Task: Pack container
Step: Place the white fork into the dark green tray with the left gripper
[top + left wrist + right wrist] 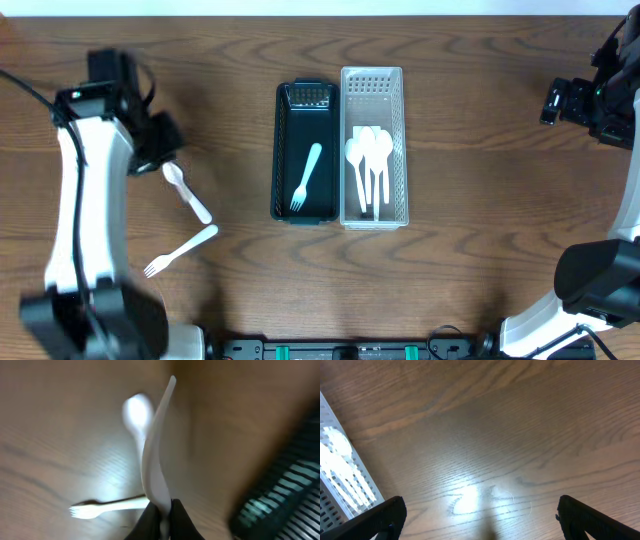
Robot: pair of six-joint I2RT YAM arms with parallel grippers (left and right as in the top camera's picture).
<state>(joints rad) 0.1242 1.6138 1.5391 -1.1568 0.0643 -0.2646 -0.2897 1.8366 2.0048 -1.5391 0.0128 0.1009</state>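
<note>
Evidently the step in hand is carrying a held fork, which is at about 9 o'clock from the black bin (322, 120), to that bin. The left gripper (162, 510) is clenched on it, while a loose spoon lies on the table. The left wrist view shows dark fingers pinching one end of the white utensil, with the rest running toward 12 o'clock in that frame (the blur hides which end is pinched). The held fork hangs well above the table (470, 280). A loose fork (180, 250) lies at roughly 7 o'clock from the spoon, near it but apart. The right gripper (482, 522) hangs spread wide over bare wood, holding nothing, far out at 3 o'clock from the bins.

One fork (306, 177) lies in the black bin and several spoons (368, 160) lie in the white slotted bin (372, 82), which stands at the black bin's 3 o'clock side. So this fork probably belongs in the black one. To do it well, the arm should lift until the free end clears the loose fork and the black bin's walls. It should then carry the fork toward 3 o'clock and line it up with the bin's long axis (12 to 6 o'clock). The fork should be low inside before the gripper lets go. A pinch at one end lets a utensil swing, so a slow carry seems wise.
</note>
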